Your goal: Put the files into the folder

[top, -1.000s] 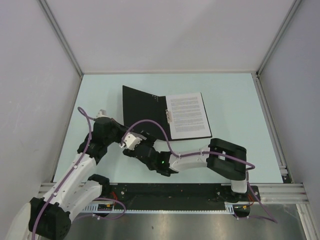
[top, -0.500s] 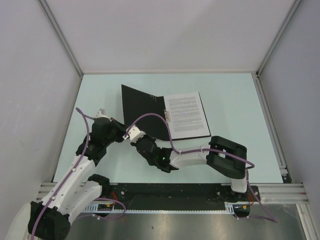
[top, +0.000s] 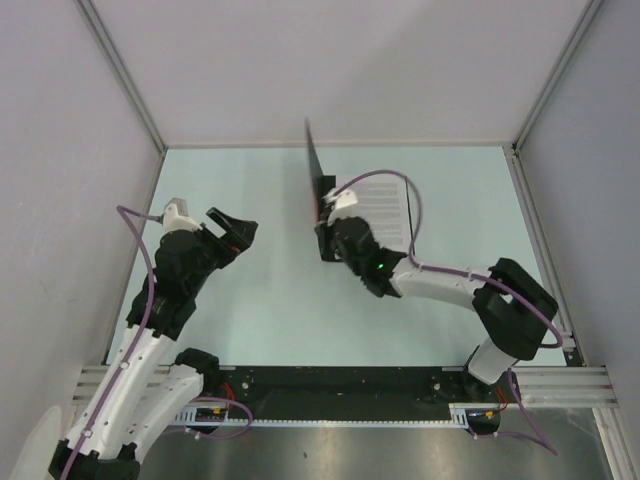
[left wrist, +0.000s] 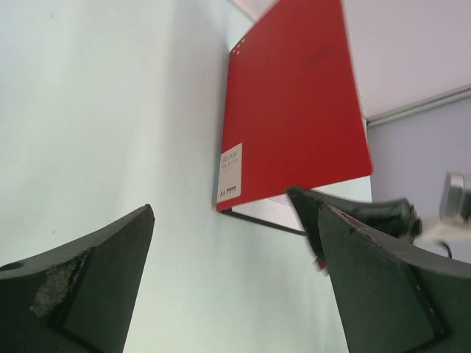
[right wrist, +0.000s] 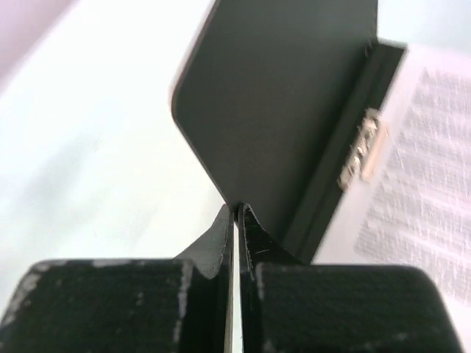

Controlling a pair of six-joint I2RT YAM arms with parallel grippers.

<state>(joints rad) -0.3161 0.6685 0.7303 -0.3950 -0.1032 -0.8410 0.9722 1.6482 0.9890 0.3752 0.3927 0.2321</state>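
The folder (top: 314, 176) lies open at mid-table with its left cover raised almost upright. That cover shows bright red with a small white label (left wrist: 229, 173) in the left wrist view. Its inside is black (right wrist: 280, 95), with a metal clip (right wrist: 364, 147) by the spine. The files (top: 385, 205), white sheets with printed lines (right wrist: 434, 169), lie on the folder's right half. My right gripper (top: 324, 228) is shut on the raised cover's near edge (right wrist: 237, 209). My left gripper (top: 236, 232) stands open and empty, well left of the folder (left wrist: 235, 250).
The pale green table (top: 260, 300) is closed in by grey walls on the left (top: 70, 150), back and right. A metal rail (top: 560, 380) runs along the near edge, by the arm bases. The right arm's purple cable (top: 410, 200) arcs over the files.
The left gripper opened, let go of the cover and drew back left. The right gripper shut on the cover's edge and swung it from partly raised to almost upright.
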